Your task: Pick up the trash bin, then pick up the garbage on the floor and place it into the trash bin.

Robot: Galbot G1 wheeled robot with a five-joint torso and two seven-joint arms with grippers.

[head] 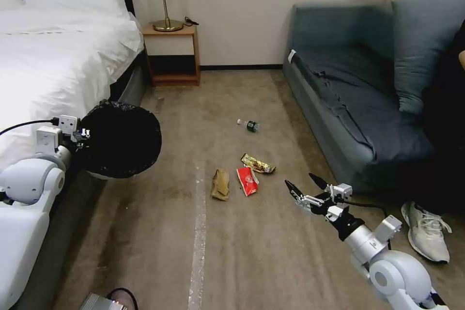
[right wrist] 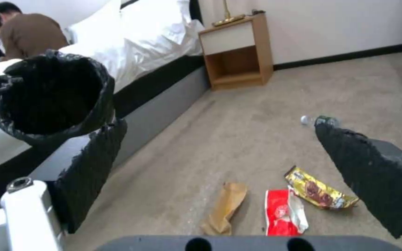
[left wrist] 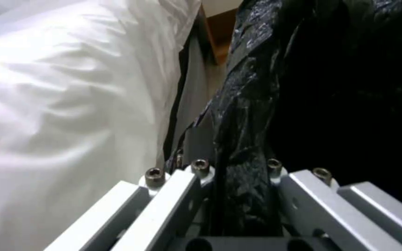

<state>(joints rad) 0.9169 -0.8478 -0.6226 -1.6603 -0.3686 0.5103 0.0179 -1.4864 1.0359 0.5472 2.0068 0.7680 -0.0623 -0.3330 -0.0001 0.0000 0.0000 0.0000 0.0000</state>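
Trash bin (head: 121, 140): crinkled glossy black plastic liner. Floor (head: 242, 252): matt, rough carpet. Bag (head: 220, 184): crumpled brown paper. Wrapper (head: 258, 163): shiny gold foil. Nightstand (head: 172, 53): wood.

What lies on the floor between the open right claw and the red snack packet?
Only bare carpet, seen in the head view: the right claw hovers open beside the red snack packet, with nothing between them.

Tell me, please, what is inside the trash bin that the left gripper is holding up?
The trash bin shows just its black bag lining; no litter is visible, though the dark bottom is hidden. The left gripper clamps its rim.
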